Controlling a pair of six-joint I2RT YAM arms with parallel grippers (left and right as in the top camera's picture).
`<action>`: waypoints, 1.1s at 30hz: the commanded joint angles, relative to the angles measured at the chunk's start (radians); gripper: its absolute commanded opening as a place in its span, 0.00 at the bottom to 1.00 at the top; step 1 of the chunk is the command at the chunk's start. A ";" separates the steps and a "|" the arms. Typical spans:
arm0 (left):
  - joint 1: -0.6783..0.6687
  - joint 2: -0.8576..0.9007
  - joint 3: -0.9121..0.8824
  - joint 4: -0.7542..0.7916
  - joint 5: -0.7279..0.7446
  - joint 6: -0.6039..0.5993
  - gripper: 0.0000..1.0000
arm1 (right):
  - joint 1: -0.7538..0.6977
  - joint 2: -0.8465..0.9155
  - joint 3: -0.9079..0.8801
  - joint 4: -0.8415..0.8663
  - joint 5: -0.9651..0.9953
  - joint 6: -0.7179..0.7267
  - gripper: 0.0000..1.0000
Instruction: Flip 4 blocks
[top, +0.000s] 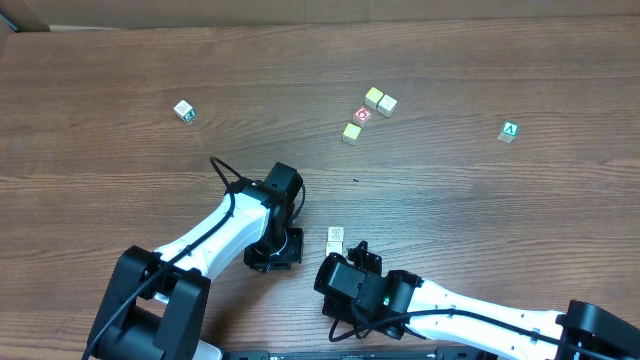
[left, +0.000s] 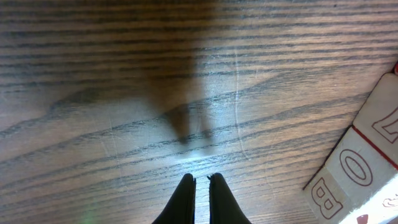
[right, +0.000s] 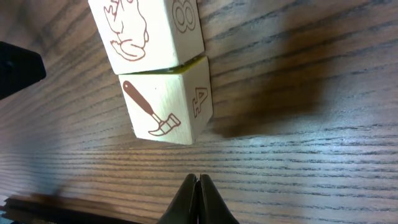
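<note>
Two pale wood blocks (top: 335, 239) lie side by side near the front of the table, between my two grippers. In the right wrist view the nearer block (right: 158, 112) shows a hammer and a 4, and the block behind it (right: 143, 31) shows an animal and an 8. My right gripper (right: 198, 177) is shut and empty, just short of the hammer block. My left gripper (left: 201, 177) is shut over bare wood, with a lettered block (left: 367, 168) off to its right. Three more pale blocks (top: 373, 97) (top: 387, 104) (top: 351, 132) sit far back.
A cube with a red-and-white ring face (top: 362, 115) sits among the far blocks. Cubes with green marks lie at the far left (top: 184, 111) and far right (top: 509, 131). The left gripper (top: 283, 250) and right gripper (top: 357, 252) flank the near pair.
</note>
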 joint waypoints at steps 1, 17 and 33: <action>0.006 -0.018 0.009 -0.003 0.003 0.022 0.05 | 0.000 -0.017 -0.004 0.003 0.029 0.016 0.04; 0.006 -0.018 0.009 -0.006 0.003 0.026 0.04 | 0.000 -0.018 -0.004 0.006 0.074 0.043 0.04; 0.005 -0.018 0.009 -0.011 0.003 0.026 0.04 | 0.000 -0.018 -0.004 0.011 0.106 0.065 0.04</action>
